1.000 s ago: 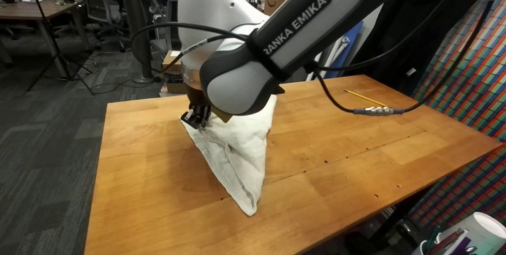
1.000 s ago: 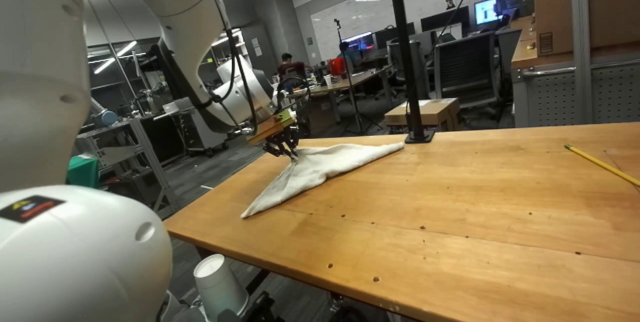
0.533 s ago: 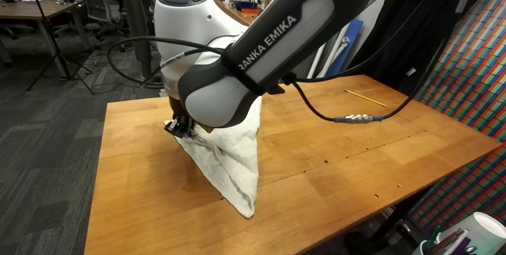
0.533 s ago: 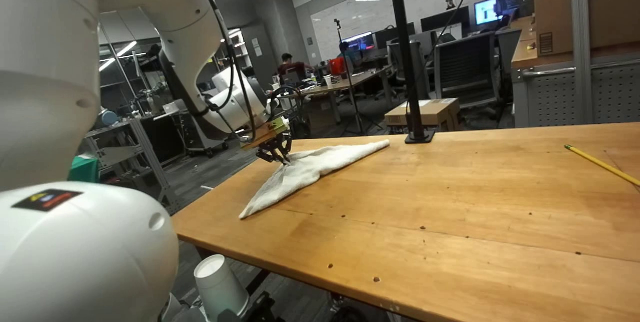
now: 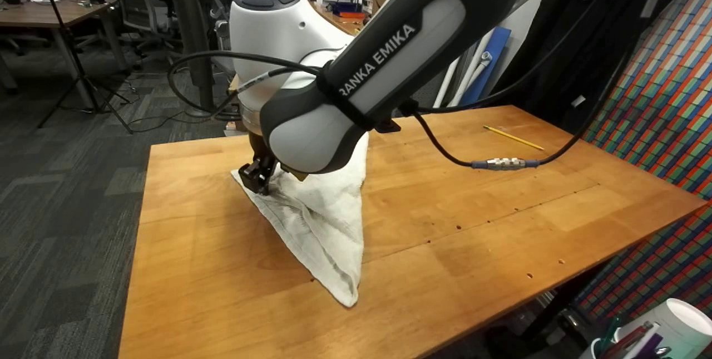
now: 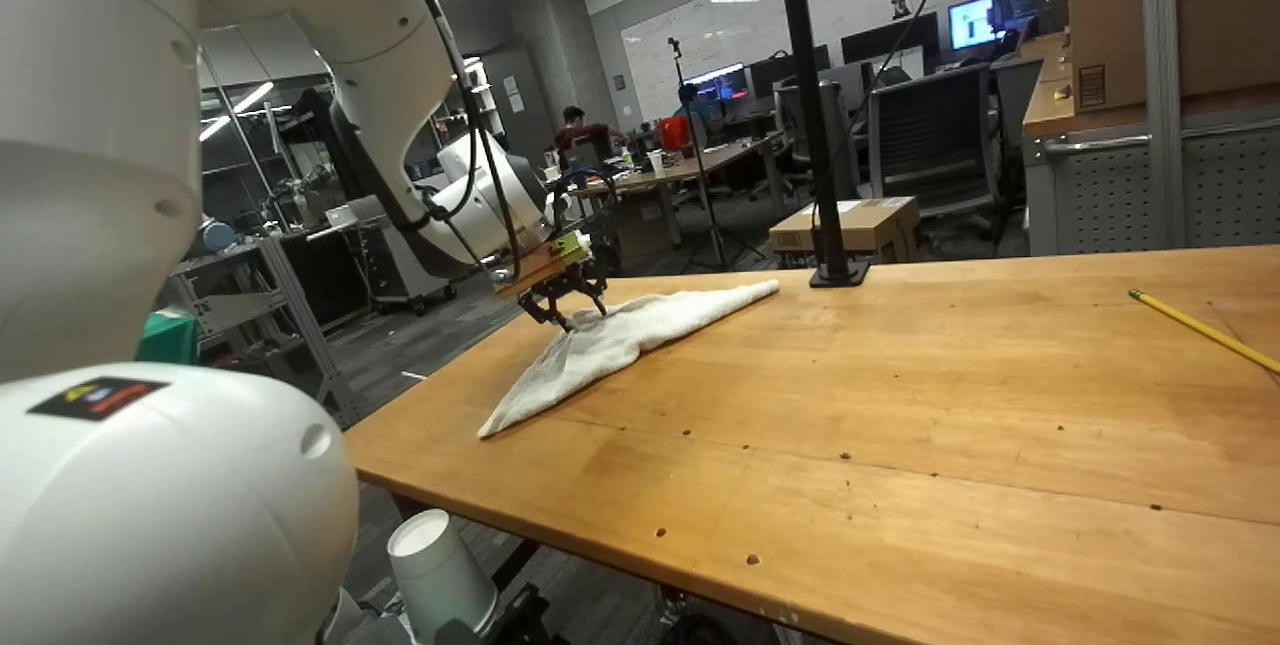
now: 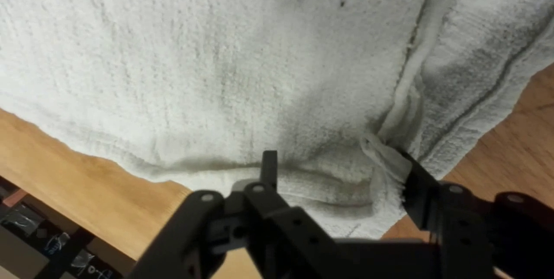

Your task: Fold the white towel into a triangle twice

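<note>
Our gripper (image 7: 339, 163) is spread: black fingers (image 7: 269, 168) stand well apart, with no cloth clamped between them. Whether that's full stroke, we can't tell. White towel (image 5: 334, 203) lies right beneath it on the table (image 5: 194, 270), fingertips down at cloth level.

Towel shape: rough, layered triangle. In an exterior view we see thin tips running out to either side of the gripper, one ending near the base of a black post (image 6: 815, 115). A short corner pokes out just past the gripper.

Texture: soft, matte, off-white. Up close in the wrist view we get a fine ribbed weave, a dark speck (image 7: 342, 4), and soft ridges crossing the gap between the fingers. Stitched hem runs in toward the finger on that view's right; a bunched lip of cloth sits against it. A greyer, shaded layer shows beyond the hem.

Around the gripper: arm (image 5: 311, 142) above it has smooth white and grey shells, black cable looping off. Tabletop is warm planked wood, small dark holes. Yellow pencil (image 6: 1205, 330) is on it, well apart from the gripper. Tapered white cup (image 6: 440, 570) is lower than the tabletop; cardboard box (image 6: 875, 223) is beyond the table.
</note>
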You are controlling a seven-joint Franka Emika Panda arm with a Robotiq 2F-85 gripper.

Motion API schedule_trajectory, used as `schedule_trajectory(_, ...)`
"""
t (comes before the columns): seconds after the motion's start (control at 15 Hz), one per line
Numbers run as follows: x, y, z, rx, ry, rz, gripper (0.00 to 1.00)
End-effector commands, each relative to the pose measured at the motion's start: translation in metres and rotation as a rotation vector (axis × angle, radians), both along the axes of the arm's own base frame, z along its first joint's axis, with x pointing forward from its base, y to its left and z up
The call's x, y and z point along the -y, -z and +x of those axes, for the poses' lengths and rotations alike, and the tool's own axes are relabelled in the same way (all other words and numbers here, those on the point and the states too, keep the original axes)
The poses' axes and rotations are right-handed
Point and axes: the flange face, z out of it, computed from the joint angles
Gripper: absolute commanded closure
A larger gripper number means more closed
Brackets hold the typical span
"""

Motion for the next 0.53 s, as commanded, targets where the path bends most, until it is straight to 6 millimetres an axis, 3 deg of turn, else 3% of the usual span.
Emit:
schedule_trajectory(0.0,0.007,-0.006,0.007,0.009,0.05,-0.01,0.01)
schedule_trajectory(0.47,0.036,-0.008,0.027,0.019,0.224,-0.054,0.0)
